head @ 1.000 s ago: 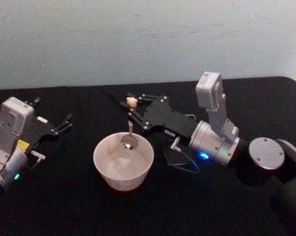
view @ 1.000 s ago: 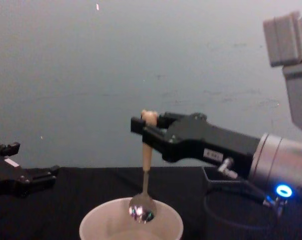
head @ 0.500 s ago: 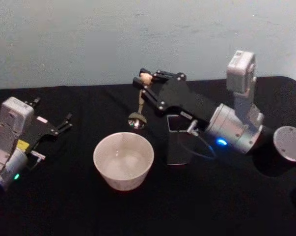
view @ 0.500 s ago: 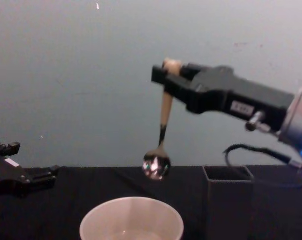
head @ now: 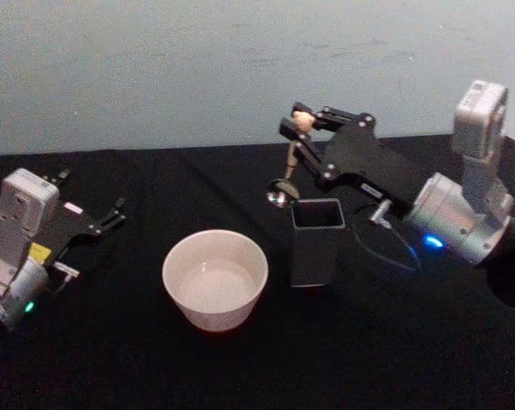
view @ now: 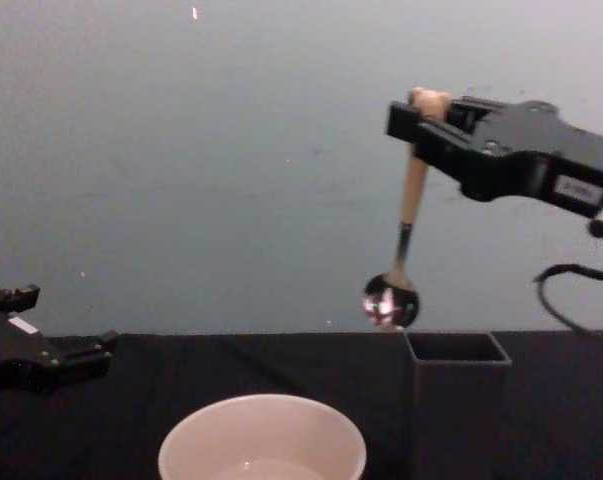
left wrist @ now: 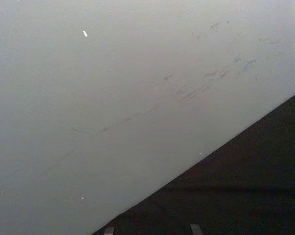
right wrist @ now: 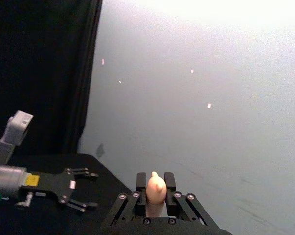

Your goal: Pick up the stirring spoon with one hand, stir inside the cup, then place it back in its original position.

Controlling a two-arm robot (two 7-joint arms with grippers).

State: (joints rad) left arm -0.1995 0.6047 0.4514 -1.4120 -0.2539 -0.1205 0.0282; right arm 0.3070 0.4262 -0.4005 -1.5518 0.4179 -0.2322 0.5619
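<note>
My right gripper is shut on the cream handle of the stirring spoon. The spoon hangs bowl down, its shiny bowl a little above and just left of the dark square holder. The cream-white cup stands on the black table to the left of the holder, clear of the spoon. My left gripper rests parked and open at the table's left side.
A black cloth covers the table in front of a pale wall. A cable loops from the right arm beside the holder. Open tabletop lies between the cup and the left arm.
The right gripper has lifted the spoon out of the cup and carried it to the right, from over the cup to beside the holder's top.
</note>
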